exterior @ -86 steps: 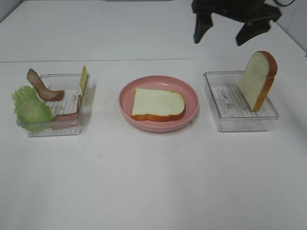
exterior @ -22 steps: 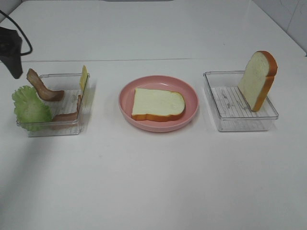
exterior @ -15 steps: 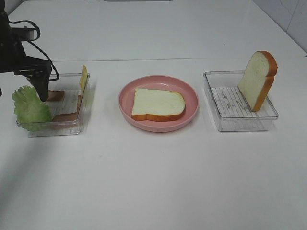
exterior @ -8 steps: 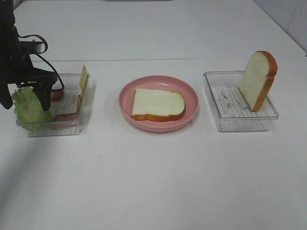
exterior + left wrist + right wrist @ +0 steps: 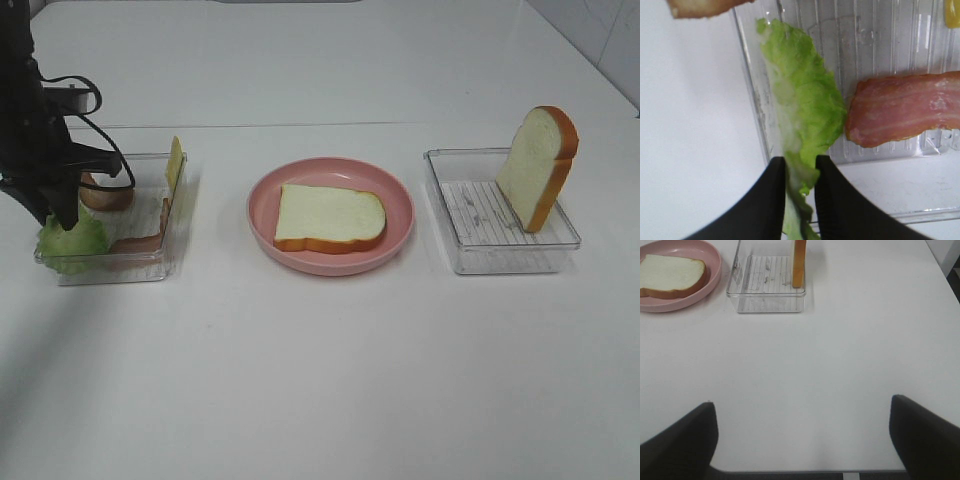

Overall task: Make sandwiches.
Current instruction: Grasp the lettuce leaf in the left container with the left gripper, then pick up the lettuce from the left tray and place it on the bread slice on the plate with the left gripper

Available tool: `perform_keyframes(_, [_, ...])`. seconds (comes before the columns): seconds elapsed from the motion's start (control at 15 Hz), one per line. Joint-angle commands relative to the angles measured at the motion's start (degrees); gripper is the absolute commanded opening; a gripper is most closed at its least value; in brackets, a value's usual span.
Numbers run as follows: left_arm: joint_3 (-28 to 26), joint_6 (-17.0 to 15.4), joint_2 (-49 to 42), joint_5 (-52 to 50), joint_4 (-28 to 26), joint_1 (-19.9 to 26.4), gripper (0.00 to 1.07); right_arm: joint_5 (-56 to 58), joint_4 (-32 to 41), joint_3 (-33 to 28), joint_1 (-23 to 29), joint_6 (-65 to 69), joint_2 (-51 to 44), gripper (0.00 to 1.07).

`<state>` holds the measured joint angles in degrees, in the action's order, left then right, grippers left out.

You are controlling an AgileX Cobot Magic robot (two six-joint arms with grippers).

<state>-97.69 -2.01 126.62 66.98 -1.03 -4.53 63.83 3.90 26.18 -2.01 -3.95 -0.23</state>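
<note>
The left pincer [image 5: 800, 162] is narrowed onto the lettuce leaf [image 5: 802, 100]. The leaf's edge is nipped between both fingers, and the rest lies ahead of the tips, over the clear tray [image 5: 752, 85] wall. The leaf is ruffled, light green, paler along its rib. A bacon strip [image 5: 905, 115] lies just beside it. The right pincer [image 5: 800, 407] stands wide, holding nothing, with the upright bread slice [image 5: 799, 262] well ahead of it.

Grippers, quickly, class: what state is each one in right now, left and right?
Left gripper: jaws closed on the lettuce leaf.
Right gripper: jaws open, holding nothing.
</note>
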Motion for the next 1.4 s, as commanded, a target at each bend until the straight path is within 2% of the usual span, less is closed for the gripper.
perform_keyframes(0.07, [0.0, 0.17, -0.11, 0.0, -0.46, -0.29, 0.1, -0.74, -0.23, -0.23, -0.17, -0.34, -1.78, 0.9])
perform_keyframes(0.13, [0.0, 0.23, -0.11, 0.11, -0.46, -0.29, 0.05, -0.74, -0.23, -0.23, -0.17, -0.34, -1.78, 0.9])
perform_keyframes(0.33, [0.0, 0.29, -0.11, 0.23, -0.46, -0.29, 0.0, -0.74, -0.23, -0.23, -0.17, -0.34, -1.78, 0.9])
perform_keyframes(0.4, [0.0, 0.17, -0.11, 0.0, -0.46, -0.29, 0.0, -0.74, -0.23, -0.23, -0.17, -0.34, -1.78, 0.9])
perform_keyframes(0.53, [0.0, -2.58, -0.11, 0.0, -0.46, -0.29, 0.0, -0.74, -0.23, -0.23, -0.17, -0.34, -1.78, 0.9])
perform_keyframes(0.93, [0.0, -3.38, -0.57, -0.11, 1.03, -0.29, 0.0, -0.74, -0.23, -0.23, -0.17, -0.34, -1.78, 0.9])
perform_keyframes(1.4, [0.0, -4.3, -13.52, 0.34, 0.34, -0.29, 0.0, -0.74, -0.23, -0.23, -0.17, -0.34, -1.78, 0.9])
